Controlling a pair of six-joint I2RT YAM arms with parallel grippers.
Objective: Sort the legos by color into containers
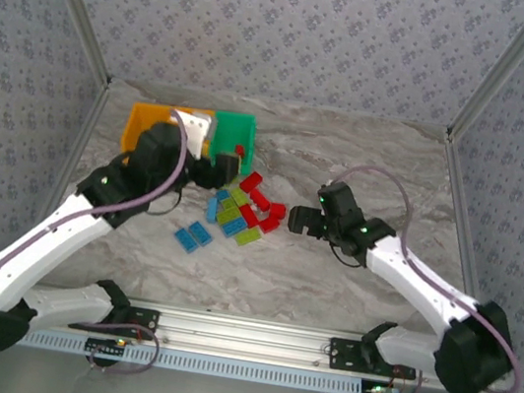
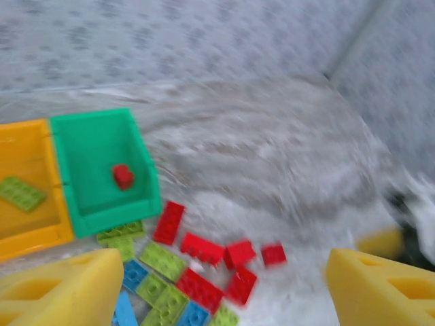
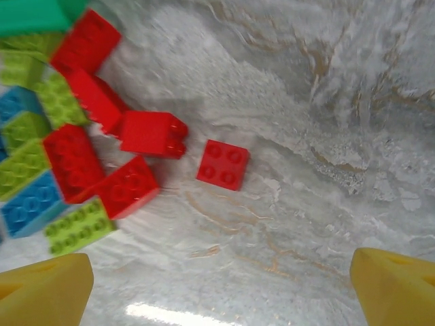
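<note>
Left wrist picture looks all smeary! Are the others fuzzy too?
Left wrist view: blurred all over, the table streaky, the red brick in the green bin soft-edged. Right wrist view: sharper, studs show on the lone square red brick, with a white glare streak low down. Top view: clear, evenly lit.

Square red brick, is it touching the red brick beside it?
Apart: right wrist view shows bare table between the square brick and that red brick.

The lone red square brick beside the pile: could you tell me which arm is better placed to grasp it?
The right, probably. The right gripper, open, hovers at the pile's edge, with the red square brick just ahead of its fingers; the left gripper is by the green bin.
</note>
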